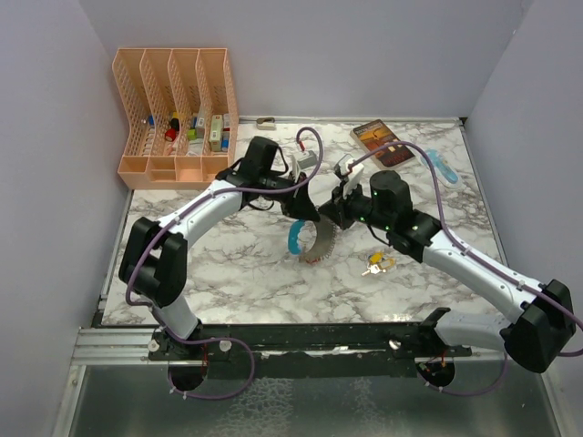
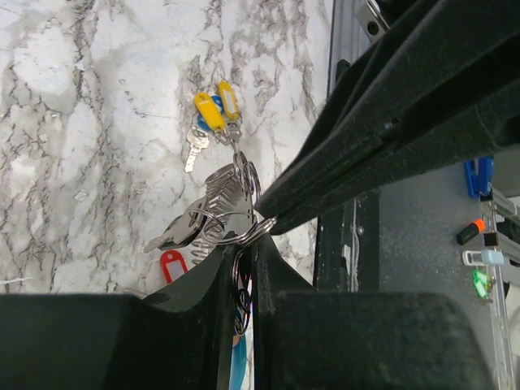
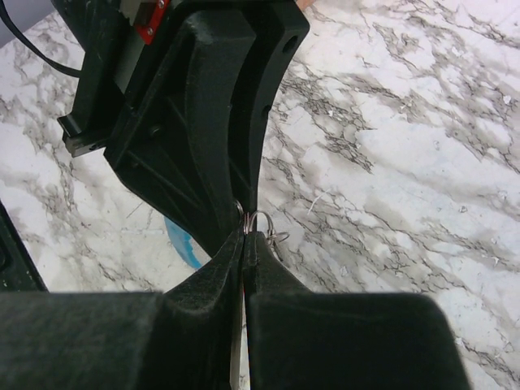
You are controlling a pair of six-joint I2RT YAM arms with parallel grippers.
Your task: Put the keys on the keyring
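Note:
The keyring hangs above the table middle: a thin metal ring with a light-blue curved piece, a red tag and fanned grey metal pieces. My left gripper is shut on the ring. My right gripper is shut on the same ring from the other side, tips meeting the left fingers. A small bunch of keys with yellow tags lies on the table to the right; it also shows in the left wrist view.
A peach file organiser with small items stands at the back left. A brown book and a light-blue object lie at the back right. A small white item sits behind the grippers.

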